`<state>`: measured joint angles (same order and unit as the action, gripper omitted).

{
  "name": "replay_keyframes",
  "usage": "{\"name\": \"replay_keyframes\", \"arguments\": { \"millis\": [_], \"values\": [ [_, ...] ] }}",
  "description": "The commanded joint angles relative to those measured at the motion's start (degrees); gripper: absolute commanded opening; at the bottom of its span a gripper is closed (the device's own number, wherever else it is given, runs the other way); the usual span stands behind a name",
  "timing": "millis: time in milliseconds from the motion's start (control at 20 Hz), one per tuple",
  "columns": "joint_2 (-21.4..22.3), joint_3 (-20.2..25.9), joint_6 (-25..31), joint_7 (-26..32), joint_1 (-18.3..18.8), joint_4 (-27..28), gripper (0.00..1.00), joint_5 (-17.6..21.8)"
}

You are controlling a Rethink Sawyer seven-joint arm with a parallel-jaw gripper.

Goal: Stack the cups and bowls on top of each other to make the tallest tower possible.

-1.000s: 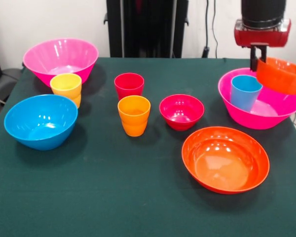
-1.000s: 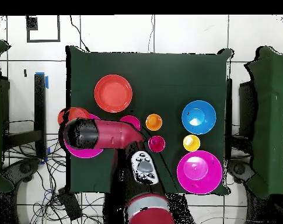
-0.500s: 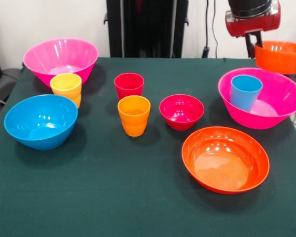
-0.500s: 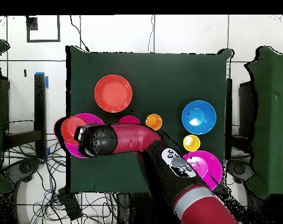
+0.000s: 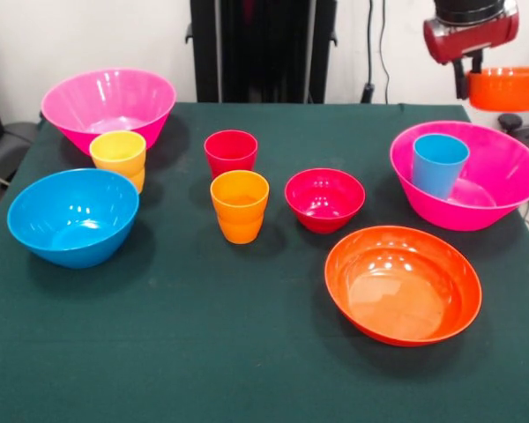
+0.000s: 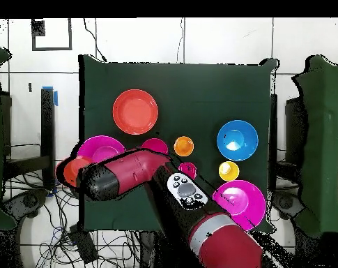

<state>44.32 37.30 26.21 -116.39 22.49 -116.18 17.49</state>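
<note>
A dark green cloth covers the table (image 5: 203,352), with a pale wall and a black column behind it at the top of the front view; the overhead view shows white floor tiles and loose cables around the table's edges. At the upper right of the front view the gripper (image 5: 470,77) holds the small orange bowl (image 5: 508,88) by its rim, lifted in the air above and behind the right-hand pink bowl (image 5: 498,189), in which the blue cup (image 5: 439,164) stands upright. The wide orange bowl (image 5: 403,284) sits at lower right. In the middle are the crimson bowl (image 5: 324,199), the orange cup (image 5: 239,205) and, just behind it, the red cup (image 5: 230,152). At left, the yellow cup (image 5: 118,157) stands between the second pink bowl (image 5: 108,106) and the blue bowl (image 5: 72,217).
</note>
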Motion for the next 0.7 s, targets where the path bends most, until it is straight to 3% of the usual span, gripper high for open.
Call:
{"name": "replay_keyframes", "arguments": {
  "millis": [50,200,350,700],
  "values": [
    [-1.1,12.2,7.8,16.5,6.9,-2.0,0.00,3.2],
    [-1.7,13.5,12.3,17.7,8.4,-1.2,0.00,3.5],
    [-4.4,11.6,20.4,19.6,7.7,2.1,0.00,5.6],
    [-5.4,10.9,27.1,21.4,9.2,4.1,0.00,10.5]
  ]
}}
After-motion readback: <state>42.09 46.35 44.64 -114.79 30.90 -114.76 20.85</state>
